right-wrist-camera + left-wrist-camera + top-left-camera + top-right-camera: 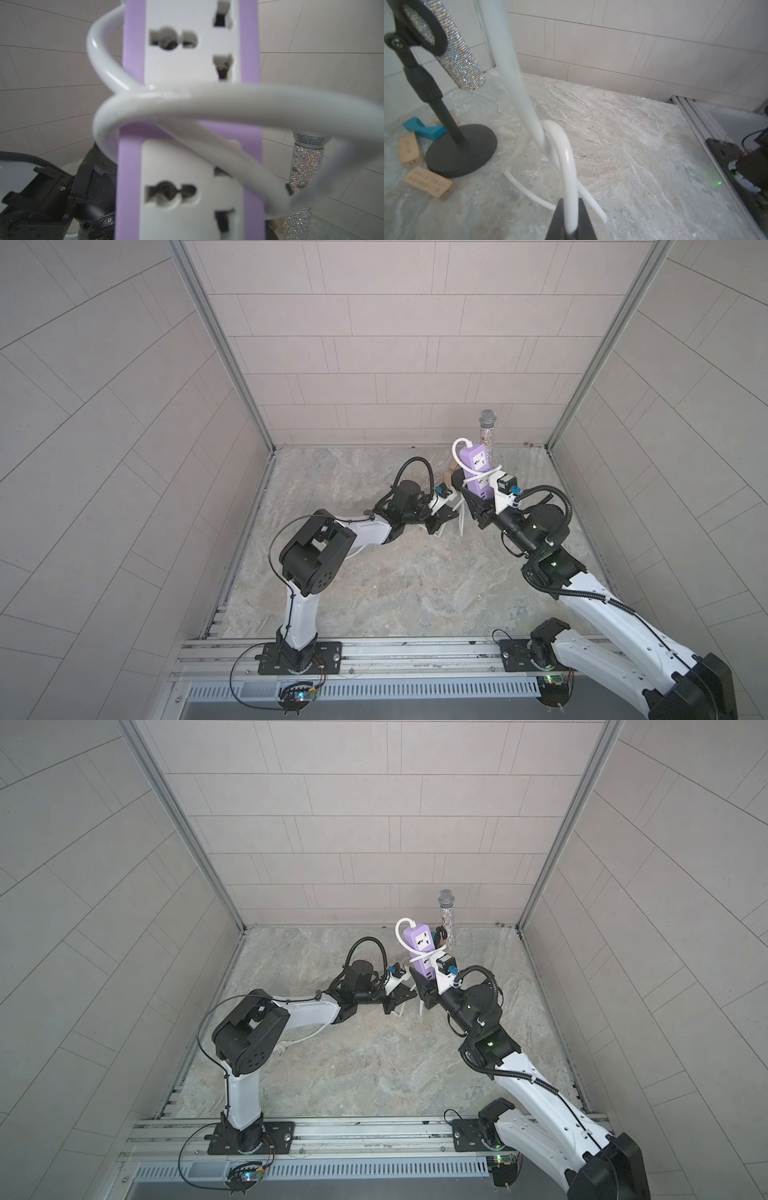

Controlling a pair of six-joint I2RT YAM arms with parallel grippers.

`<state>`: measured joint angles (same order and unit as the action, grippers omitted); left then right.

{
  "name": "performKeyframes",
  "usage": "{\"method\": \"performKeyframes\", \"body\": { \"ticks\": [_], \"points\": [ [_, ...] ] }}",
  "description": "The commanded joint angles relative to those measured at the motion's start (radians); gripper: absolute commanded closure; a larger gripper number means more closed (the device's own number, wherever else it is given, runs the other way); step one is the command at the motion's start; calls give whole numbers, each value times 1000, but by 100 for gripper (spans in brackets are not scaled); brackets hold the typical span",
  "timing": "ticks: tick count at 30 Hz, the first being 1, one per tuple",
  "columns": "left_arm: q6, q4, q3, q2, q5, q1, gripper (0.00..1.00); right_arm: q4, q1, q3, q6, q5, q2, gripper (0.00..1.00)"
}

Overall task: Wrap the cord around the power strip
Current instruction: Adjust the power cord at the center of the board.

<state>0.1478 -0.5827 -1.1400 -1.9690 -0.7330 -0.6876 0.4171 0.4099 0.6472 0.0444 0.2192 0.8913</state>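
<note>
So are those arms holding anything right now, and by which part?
The right gripper grips the upright power strip by its lower end. The left gripper pinches the cord partway along its loose length.

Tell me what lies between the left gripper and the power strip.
The cord: in both top views its white strands span the gap from the left gripper to the power strip.
</note>
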Motion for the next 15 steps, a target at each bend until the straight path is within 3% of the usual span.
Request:
{"method": "performKeyframes", "body": {
  "ticks": [1,6,15],
  "points": [
    [53,11,31,45,2,3,100,7,-59,76,63,-64,-4,100],
    [171,119,170,191,116,32,100,-95,-150,150,86,-138,11,100],
    [226,269,321,414,291,197,100,-192,-284,159,84,-168,-32,100]
  ]
}}
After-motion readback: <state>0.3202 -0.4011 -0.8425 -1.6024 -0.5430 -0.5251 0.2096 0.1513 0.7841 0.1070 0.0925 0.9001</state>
